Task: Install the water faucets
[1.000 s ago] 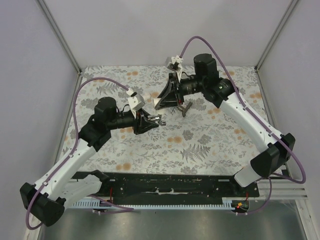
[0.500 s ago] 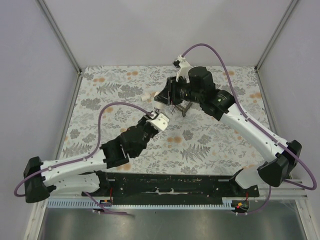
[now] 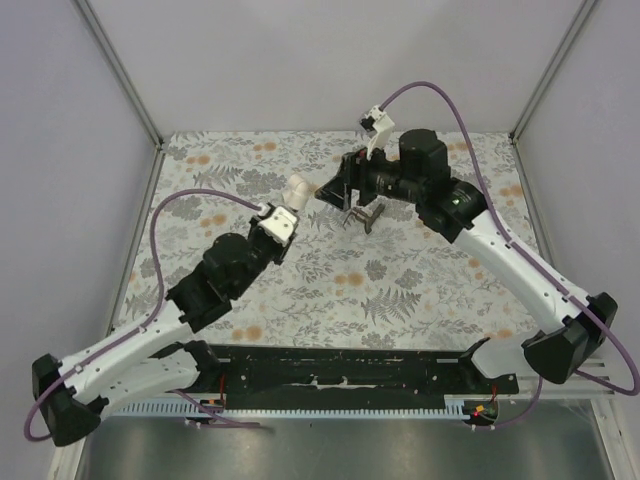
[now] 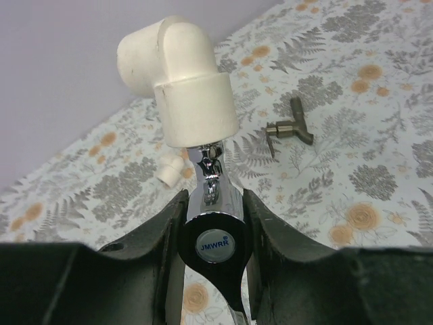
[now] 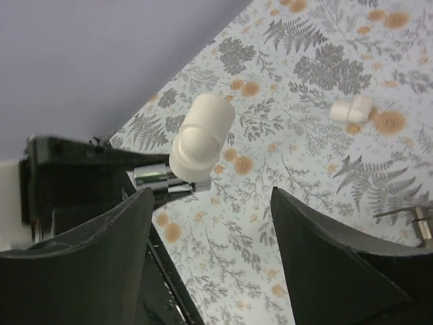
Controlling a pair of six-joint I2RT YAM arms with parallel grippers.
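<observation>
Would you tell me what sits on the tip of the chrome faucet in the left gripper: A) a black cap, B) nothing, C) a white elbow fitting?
C: in the left wrist view a white elbow fitting caps the chrome faucet clamped in the left gripper.

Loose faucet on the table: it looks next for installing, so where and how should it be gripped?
Probably from above, pinching across its straight barrel: the loose faucet lies flat on the table, handle and bent spout sticking out.
</observation>
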